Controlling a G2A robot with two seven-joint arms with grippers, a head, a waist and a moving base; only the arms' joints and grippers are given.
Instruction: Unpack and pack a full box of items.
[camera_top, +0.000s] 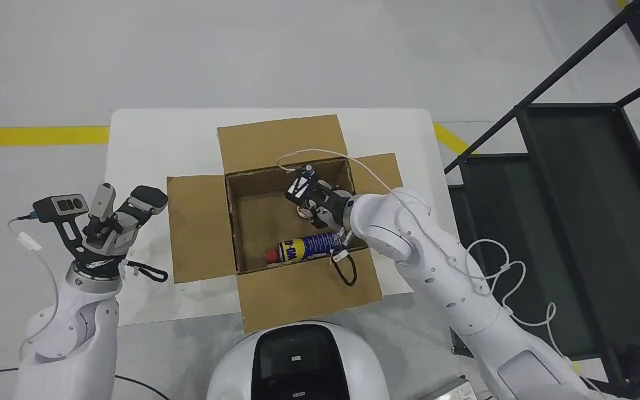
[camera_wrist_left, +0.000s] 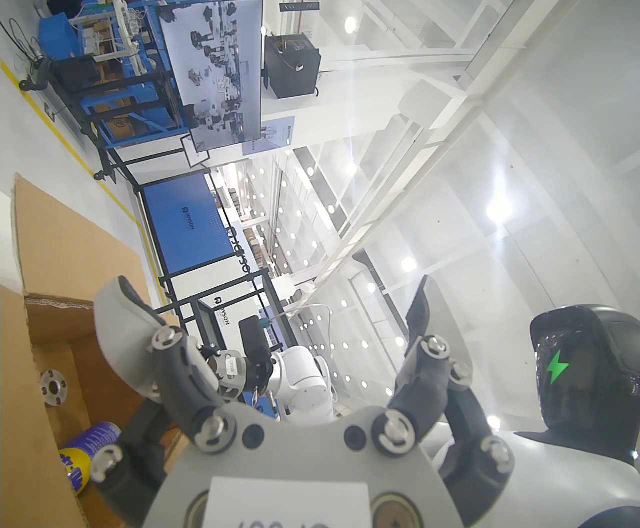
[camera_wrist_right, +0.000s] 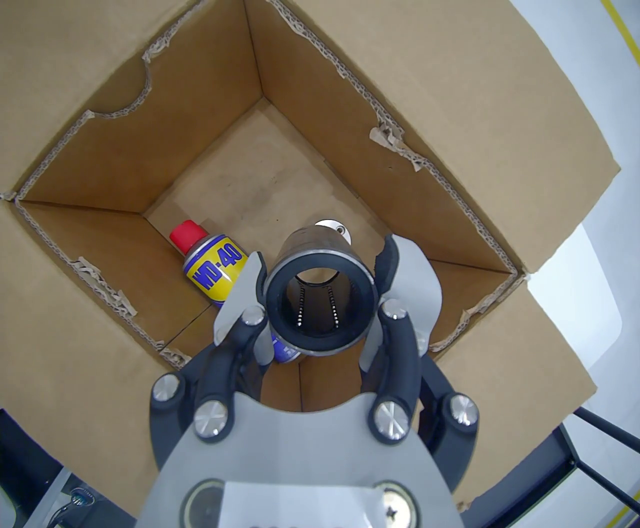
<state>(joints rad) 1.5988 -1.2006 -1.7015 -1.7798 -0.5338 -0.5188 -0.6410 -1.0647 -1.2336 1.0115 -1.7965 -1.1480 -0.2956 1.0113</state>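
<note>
A white desk stands on a pale grey floor crossed by a yellow line, with a black steel stair frame off to one side. Overhead is a high white ceiling dotted with round lights, and blue panels line the far wall.

On the desk sits a brown cardboard box, all four flaps folded outward, its corrugated edges torn and ragged. The right hand hangs inside the opening, clenched around a linear bearing: a smooth dark metal cylinder with a black end ring and rows of tiny balls down its bore. It is held clear of the box floor.

Below this hand, nearer the robot, a spray can lies on its side along the box wall, glossy blue and yellow with a red cap. One finger covers its middle. A small silver flange peeks out just past the bearing, mostly hidden by it.

The left hand is held up outside the box, beyond its side flap, fingers spread wide and holding nothing. From above, the bearing is hard to tell apart from the right hand.
</note>
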